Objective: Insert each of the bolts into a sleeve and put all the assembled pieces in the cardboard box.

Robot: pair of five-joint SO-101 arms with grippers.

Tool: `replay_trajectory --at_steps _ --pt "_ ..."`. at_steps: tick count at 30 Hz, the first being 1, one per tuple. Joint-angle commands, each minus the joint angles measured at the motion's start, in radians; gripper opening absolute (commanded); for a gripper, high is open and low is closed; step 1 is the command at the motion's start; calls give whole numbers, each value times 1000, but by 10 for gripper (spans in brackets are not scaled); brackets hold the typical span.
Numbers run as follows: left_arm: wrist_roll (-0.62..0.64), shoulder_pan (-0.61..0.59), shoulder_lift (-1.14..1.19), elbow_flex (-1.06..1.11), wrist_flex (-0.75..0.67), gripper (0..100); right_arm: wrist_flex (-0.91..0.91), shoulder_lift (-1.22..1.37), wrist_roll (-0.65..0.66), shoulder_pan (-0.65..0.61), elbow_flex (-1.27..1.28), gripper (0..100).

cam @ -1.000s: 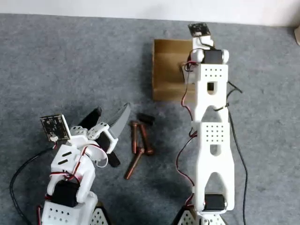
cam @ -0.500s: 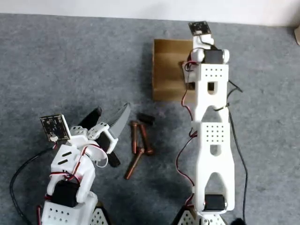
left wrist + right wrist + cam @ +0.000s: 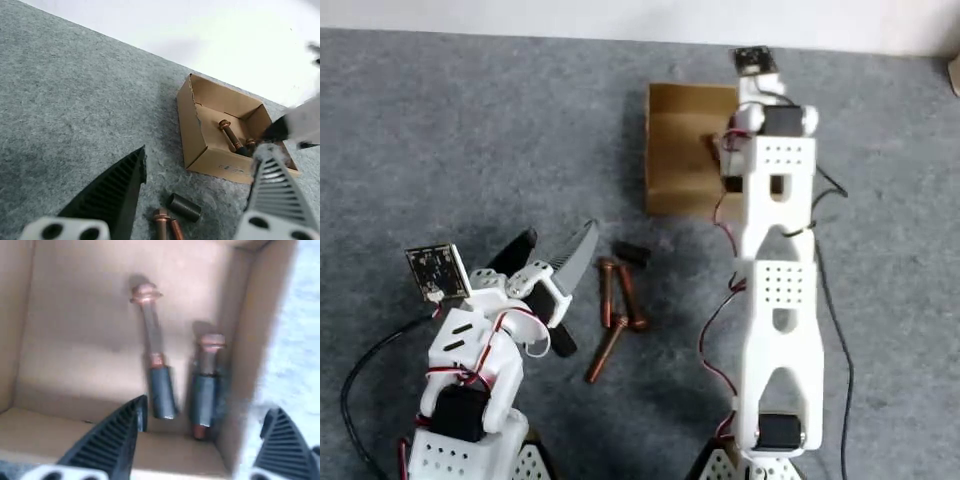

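— What was the table (image 3: 470,130) like?
— Covered in grey felt-like cloth. The cardboard box (image 3: 665,150) sat toward its far side.
— And loose on it?
— One dark sleeve (image 3: 632,253) lay nearer than the box. Just beside it were two bolts (image 3: 607,293) close together, and a third bolt (image 3: 604,352) slanted at their near ends.

Only faint, illegible print on cardboard box (image 3: 220,161)

You see a plain brown cardboard box (image 3: 675,150) on a mottled grey counter (image 3: 470,130). The loose bolts (image 3: 615,300) are copper and the sleeve (image 3: 631,253) is black. The right arm (image 3: 778,290) is white, dotted with holes and strung with red wires. The left pincer (image 3: 558,233) has one ribbed black jaw and one ribbed grey.
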Motion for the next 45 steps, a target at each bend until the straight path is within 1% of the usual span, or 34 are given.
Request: replay_trajectory --at_steps 1,3,6,9,13,19,22,26,28,30,33,36,38,40,42,45 --pt "-6 -1 -5 -8 -23 322 25 -226 3 28 -105 333" --pt "-35 1 -5 -8 -23 322 27 -314 0 28 -102 333" --pt "-49 1 -5 -15 -21 322 27 -427 -69 31 -84 333" --pt "-52 1 -5 -15 -20 322 28 -573 -78 21 30 332" --pt "-60 1 -5 -15 -20 322 27 -858 -80 -5 371 332" --pt "-140 -1 -5 -41 -14 322 25 -1366 -75 -84 944 332" --pt "-150 -1 -5 -110 92 322 12 -1598 -75 -131 1213 332" --pt "-155 -1 -5 -275 324 325 -70 -1877 -74 -153 1550 332" --pt "-196 -5 -10 -351 427 323 -124 -2006 -74 -151 1709 332" --pt "-230 -7 -12 -390 511 323 -170 -2127 -74 -151 1862 332" --pt "-245 -7 -13 -392 603 323 -236 -2295 -74 -151 2080 332" --pt "-252 -8 -13 -372 605 323 -312 -2439 -66 -151 2279 332" --pt "-288 -8 -10 -367 597 323 -349 -2525 -14 -148 2382 332" --pt "-308 -7 -5 -367 600 323 -371 -2597 25 -151 2448 332" --pt "-313 -7 -5 -357 605 322 -406 -2646 29 -148 2500 332" --pt "-313 -5 -4 -318 611 322 -430 -2641 25 -147 2549 332"
